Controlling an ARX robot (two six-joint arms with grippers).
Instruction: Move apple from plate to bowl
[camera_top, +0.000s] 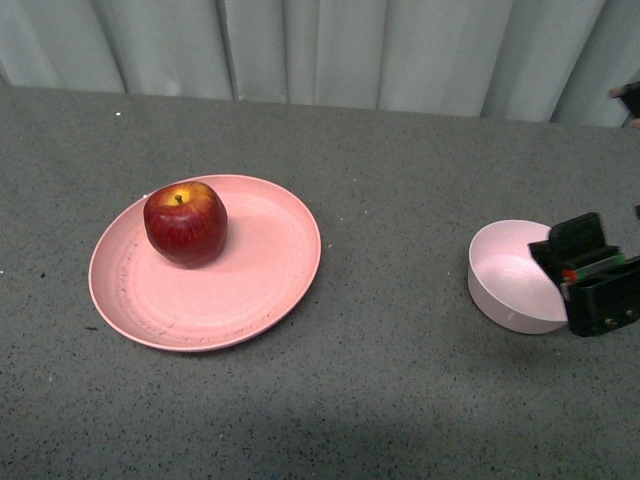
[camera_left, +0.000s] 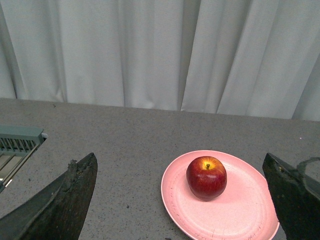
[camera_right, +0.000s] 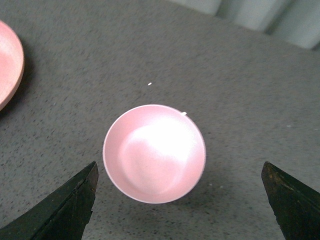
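Apple (camera_top: 185, 222) sits at the plate's (camera_top: 262, 292) ten o'clock. Left claw (camera_left: 179, 156), wide and empty, should straddle its middle before closing. Right claw (camera_right: 179, 164), also wide, hovers over the bowl (camera_top: 503, 282).

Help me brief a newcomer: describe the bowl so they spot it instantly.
On the grey speckled table, look right of the wide salmon-pink plate holding the apple. The bowl stands there, apart from it. It is smaller, deeper, paler pink and empty.
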